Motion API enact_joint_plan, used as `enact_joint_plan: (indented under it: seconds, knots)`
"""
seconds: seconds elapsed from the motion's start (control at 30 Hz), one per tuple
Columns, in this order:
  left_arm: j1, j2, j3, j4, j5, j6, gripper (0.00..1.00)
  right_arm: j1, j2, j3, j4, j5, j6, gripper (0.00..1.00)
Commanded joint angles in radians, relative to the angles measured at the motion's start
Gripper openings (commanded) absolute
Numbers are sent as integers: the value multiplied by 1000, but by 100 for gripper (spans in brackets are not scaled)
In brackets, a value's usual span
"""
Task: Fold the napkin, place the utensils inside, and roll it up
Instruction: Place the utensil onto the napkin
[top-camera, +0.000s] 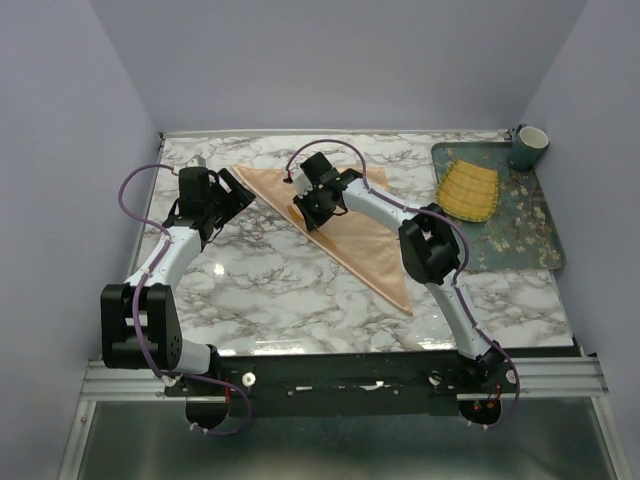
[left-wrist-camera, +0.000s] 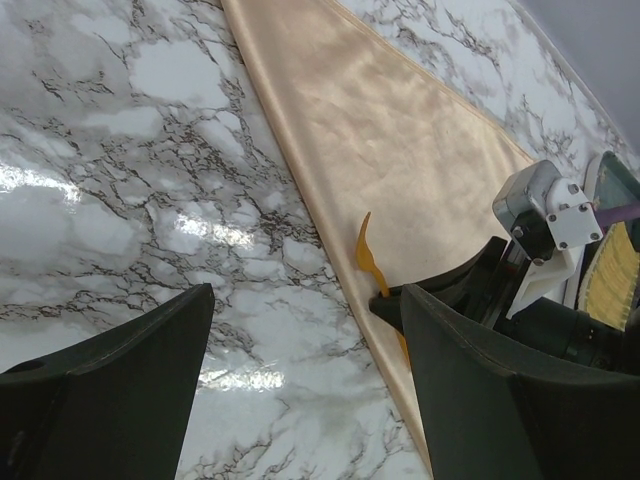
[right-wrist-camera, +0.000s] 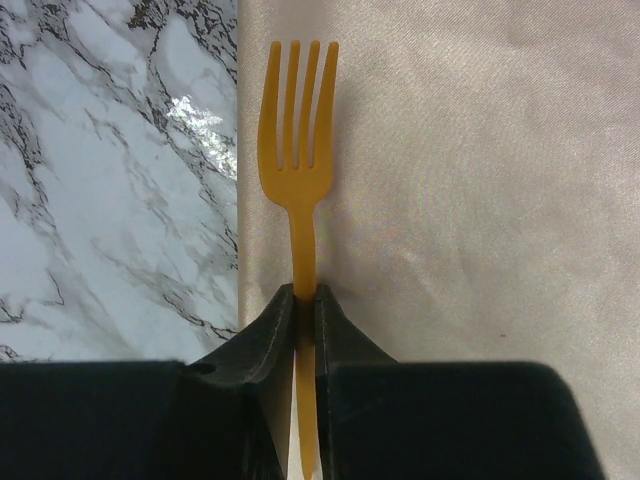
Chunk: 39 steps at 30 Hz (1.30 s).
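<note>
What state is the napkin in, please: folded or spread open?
Folded: the napkin lies flat on the table as a triangle, not a square. The separate layers cannot be told apart.

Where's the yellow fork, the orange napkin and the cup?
fork (right-wrist-camera: 300, 190): right wrist view, at the base of its prongs.
napkin (top-camera: 370, 250): top external view, on bare cloth towards its near pointed corner.
cup (top-camera: 527, 150): top external view, on its side wall.
</note>
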Motion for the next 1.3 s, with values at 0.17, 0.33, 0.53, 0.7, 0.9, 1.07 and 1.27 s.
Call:
enact_joint_plan:
  seconds: [0.17, 0.33, 0.53, 0.7, 0.9, 1.07, 1.27]
  knots:
    - [-3, -30, -20, 24, 28, 15, 84, 8, 31, 27, -36, 39, 28, 27]
    - [-3, -27, -20, 32, 31, 15, 84, 8, 28, 28, -36, 36, 25, 32]
    - [3, 50, 20, 70, 25, 12, 84, 8, 23, 109, -97, 27, 38, 45]
    - [49, 237, 160, 58, 65, -12, 77, 8, -76, 128, -131, 38, 72, 63]
    - [97, 458, 286, 192, 73, -75, 51, 2, -249, 24, -112, -33, 113, 69]
    - [103, 614, 431, 223, 46, -107, 49, -15, -440, -266, 18, -80, 159, 70]
    - [111, 751, 551, 223, 65, -167, 49, -35, -578, -423, 69, -90, 160, 70]
